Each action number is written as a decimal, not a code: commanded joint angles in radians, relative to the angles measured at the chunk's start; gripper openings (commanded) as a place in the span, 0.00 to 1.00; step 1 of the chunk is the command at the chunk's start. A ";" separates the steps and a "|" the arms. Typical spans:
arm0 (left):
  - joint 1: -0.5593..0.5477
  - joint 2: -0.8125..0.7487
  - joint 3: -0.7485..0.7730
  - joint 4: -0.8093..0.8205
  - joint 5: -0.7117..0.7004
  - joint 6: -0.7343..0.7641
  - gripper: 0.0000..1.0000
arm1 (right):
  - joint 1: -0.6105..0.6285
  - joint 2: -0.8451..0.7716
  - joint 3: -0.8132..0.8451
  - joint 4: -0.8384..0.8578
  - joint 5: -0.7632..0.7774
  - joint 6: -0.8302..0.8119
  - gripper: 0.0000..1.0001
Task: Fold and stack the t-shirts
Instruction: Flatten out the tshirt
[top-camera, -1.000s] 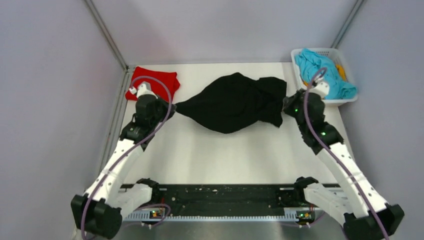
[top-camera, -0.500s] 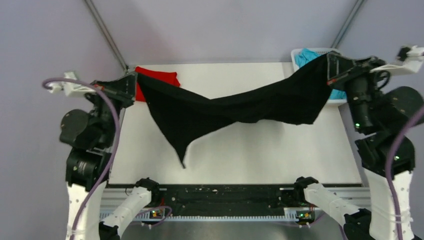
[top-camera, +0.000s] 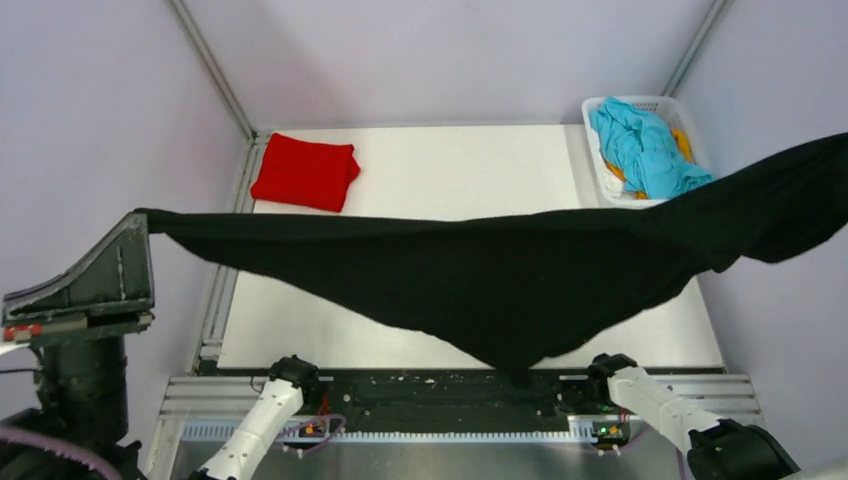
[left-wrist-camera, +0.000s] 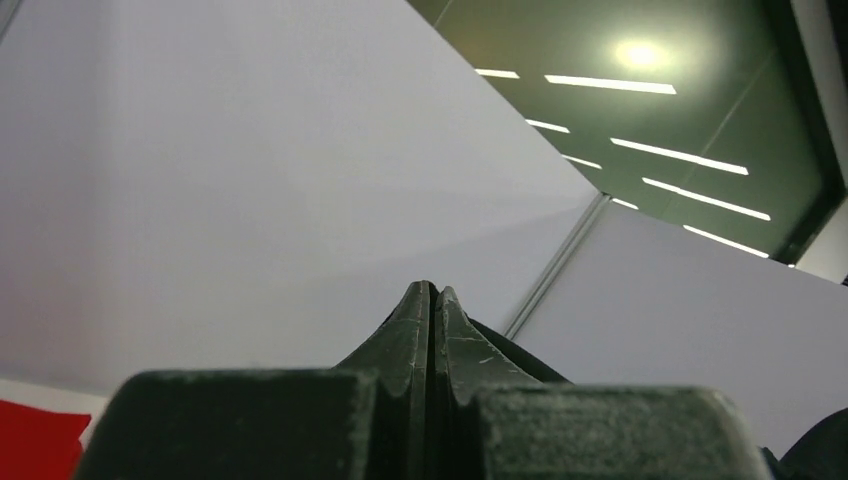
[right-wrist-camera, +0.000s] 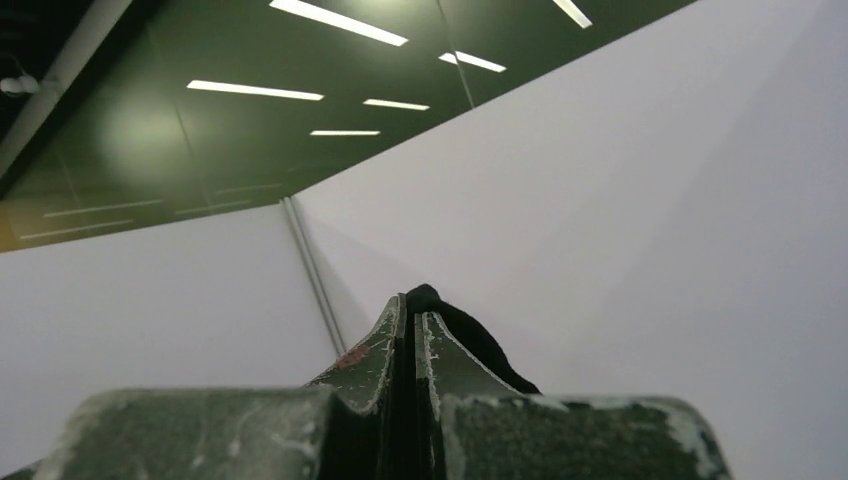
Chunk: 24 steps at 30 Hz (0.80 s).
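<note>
A black t-shirt (top-camera: 500, 290) hangs stretched wide in the air above the table, sagging to a point in the middle. My left gripper (top-camera: 138, 218) is raised high at the left and is shut on the shirt's left end; in the left wrist view the gripper (left-wrist-camera: 432, 290) is closed with black cloth (left-wrist-camera: 520, 355) behind it. My right gripper is outside the top view at the right; in the right wrist view the gripper (right-wrist-camera: 410, 300) is shut on black cloth (right-wrist-camera: 470, 335). A folded red t-shirt (top-camera: 305, 172) lies at the table's back left.
A white basket (top-camera: 655, 102) at the back right holds a crumpled blue t-shirt (top-camera: 645, 150) and something orange (top-camera: 683, 140). The white table (top-camera: 450, 170) is walled on three sides. Both wrist cameras point up at the walls and ceiling lights.
Both arms have lifted from the table and spread apart, raising the black t-shirt and pulling it taut, much nearer the top camera. The right gripper has left the top view.
</note>
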 joint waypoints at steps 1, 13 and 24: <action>0.008 0.028 0.052 0.006 0.051 0.031 0.00 | 0.008 0.021 0.032 0.012 -0.048 -0.012 0.00; 0.014 0.279 -0.221 0.093 -0.240 0.063 0.00 | 0.009 0.110 -0.415 0.233 0.321 -0.155 0.00; 0.070 0.911 -0.476 0.310 -0.328 -0.030 0.00 | -0.105 0.404 -1.123 0.770 0.455 -0.100 0.00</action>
